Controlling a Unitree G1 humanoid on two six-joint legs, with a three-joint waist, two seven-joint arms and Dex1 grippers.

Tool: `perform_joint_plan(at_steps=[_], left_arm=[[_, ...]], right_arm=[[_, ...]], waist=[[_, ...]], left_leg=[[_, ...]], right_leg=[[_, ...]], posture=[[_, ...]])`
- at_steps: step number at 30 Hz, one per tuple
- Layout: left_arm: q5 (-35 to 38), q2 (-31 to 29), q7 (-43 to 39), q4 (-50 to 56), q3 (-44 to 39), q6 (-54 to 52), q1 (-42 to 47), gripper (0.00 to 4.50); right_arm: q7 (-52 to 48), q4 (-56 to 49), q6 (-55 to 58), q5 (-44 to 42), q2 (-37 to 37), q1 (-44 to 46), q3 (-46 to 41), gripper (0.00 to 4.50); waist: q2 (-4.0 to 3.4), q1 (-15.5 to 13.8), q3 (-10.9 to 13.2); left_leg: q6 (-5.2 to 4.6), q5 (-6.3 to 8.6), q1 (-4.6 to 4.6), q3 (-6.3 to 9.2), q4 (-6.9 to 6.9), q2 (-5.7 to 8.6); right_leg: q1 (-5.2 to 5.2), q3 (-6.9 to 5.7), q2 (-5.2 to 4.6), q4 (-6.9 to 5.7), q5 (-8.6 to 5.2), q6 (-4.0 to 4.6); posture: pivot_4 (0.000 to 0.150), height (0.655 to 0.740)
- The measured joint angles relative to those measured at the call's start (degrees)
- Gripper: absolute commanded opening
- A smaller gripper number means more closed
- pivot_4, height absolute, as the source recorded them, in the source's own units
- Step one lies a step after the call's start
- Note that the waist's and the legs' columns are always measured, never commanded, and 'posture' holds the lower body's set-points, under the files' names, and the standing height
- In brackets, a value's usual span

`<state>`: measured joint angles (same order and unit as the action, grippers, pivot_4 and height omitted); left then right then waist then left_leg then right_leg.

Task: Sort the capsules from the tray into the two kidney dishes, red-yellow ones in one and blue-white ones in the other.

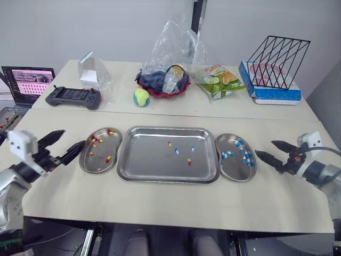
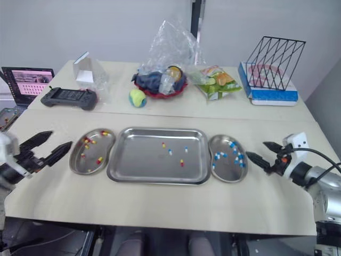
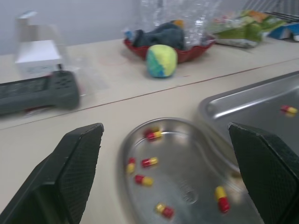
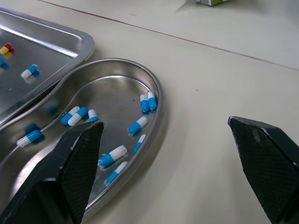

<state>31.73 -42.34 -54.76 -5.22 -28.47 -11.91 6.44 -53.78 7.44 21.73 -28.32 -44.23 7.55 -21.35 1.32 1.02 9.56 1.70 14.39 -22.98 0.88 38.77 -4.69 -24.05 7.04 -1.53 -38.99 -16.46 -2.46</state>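
1. Left end effector (image 1: 73,137) hovers at 9 o'clock of the left dish (image 1: 81,158), fingers spread and holding nothing.
2. Right end effector (image 1: 265,148) hovers at 3 o'clock of the right dish (image 1: 234,169), just off its rim, also spread and empty.
3. The tray (image 1: 138,160) lies on the surface (image 1: 160,202) between the two dishes, with one just beside it at 9 o'clock and the other at 3 o'clock.
4. Four capsules lie near the tray's middle, a little toward 3 o'clock: two red-yellow capsules (image 1: 189,161) and two blue-white capsules (image 1: 177,151). The left dish appears to hold only red-yellow ones and the right dish only blue-white, so the sort looks nearly done.
5. Likely risks from here:
   - Each arm must pass over its own dish to reach the tray. A low finger could clip the rim and tip or slide the dish, spilling sorted capsules.
   - The capsules are small, rounded and on slick steel, so an off-centre pinch would probably squirt one away.
   - The two colours lie close together, so a wide grasp could take in or knock the wrong neighbour.
   - A hard squeeze might dent a capsule.
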Motion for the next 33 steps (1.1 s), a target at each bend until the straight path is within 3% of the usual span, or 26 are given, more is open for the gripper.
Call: perform_joint_plan(at_steps=[4, 7, 9, 16, 25, 33], left_arm=[[-0.1, -1.9, -3.0, 0.4, 5.3, -2.7, 5.2, 4.49], [-0.3, -2.4, -6.3, 0.2, 11.4, -4.8, 11.8, 4.49], [-1.5, -2.0, -8.9, -0.5, 16.7, -5.6, 17.4, 4.49], [-8.7, 2.5, -16.2, -11.6, 29.9, -3.6, 30.6, 4.49], [-19.8, 9.8, -22.1, -30.5, 38.6, 8.9, 42.1, 4.49], [-27.2, 15.2, -22.9, -45.5, 41.1, 21.6, 48.3, 4.49]], right_arm=[[0.4, -5.7, 3.7, -2.3, 0.0, -3.6, -1.6, 4.5], [1.5, -10.6, 7.3, -4.5, 0.0, -7.4, -3.6, 4.5], [2.3, -13.7, 8.3, -4.8, 0.1, -11.0, -5.5, 4.5], [5.4, -23.5, 11.2, -9.3, 2.1, -15.9, -10.0, 4.5], [8.1, -28.3, 11.7, -11.3, 4.1, -20.7, -12.2, 4.5], [8.3, -29.5, 10.9, -11.2, 4.4, -22.1, -12.8, 4.5]], waist=[[0.08, -0.5, 0.0], [0.74, -1.3, 0.0], [0.66, -0.8, -0.1], [0.61, 1.5, -0.1], [0.6, 1.1, -0.1], [0.61, 1.0, -0.1]], left_leg=[[-0.01, 0.02, 0.41, -1.48, -0.14, -0.34], [-0.02, 0.07, 1.89, -5.35, -1.18, -1.21], [-0.26, 0.23, 1.58, -4.33, -1.13, -0.65], [-0.37, 0.49, 0.9, -3.45, -0.69, -0.39], [-0.5, 0.56, 0.59, -2.46, -0.04, -0.22], [-0.5, 0.56, 0.42, -2.15, 0.07, -0.1]], right_leg=[[-0.53, 1.19, 0.23, -0.07, 0.07, 0.04], [-1.23, 3.91, 0.69, 0.05, 0.06, 0.44], [-0.79, 4.16, 0.87, 0.36, 0.35, -0.35], [-0.65, 3.94, 0.85, 0.95, 0.56, -0.69], [-0.17, 3.21, 0.81, 0.97, 0.54, -0.71], [-0.15, 3.14, 0.8, 0.96, 0.53, -0.74]], posture=[[0.15, 0.7174], [0.15, 0.7174], [0.15, 0.7174], [0.15, 0.7174], [0.15, 0.7174], [0.15, 0.7174]])
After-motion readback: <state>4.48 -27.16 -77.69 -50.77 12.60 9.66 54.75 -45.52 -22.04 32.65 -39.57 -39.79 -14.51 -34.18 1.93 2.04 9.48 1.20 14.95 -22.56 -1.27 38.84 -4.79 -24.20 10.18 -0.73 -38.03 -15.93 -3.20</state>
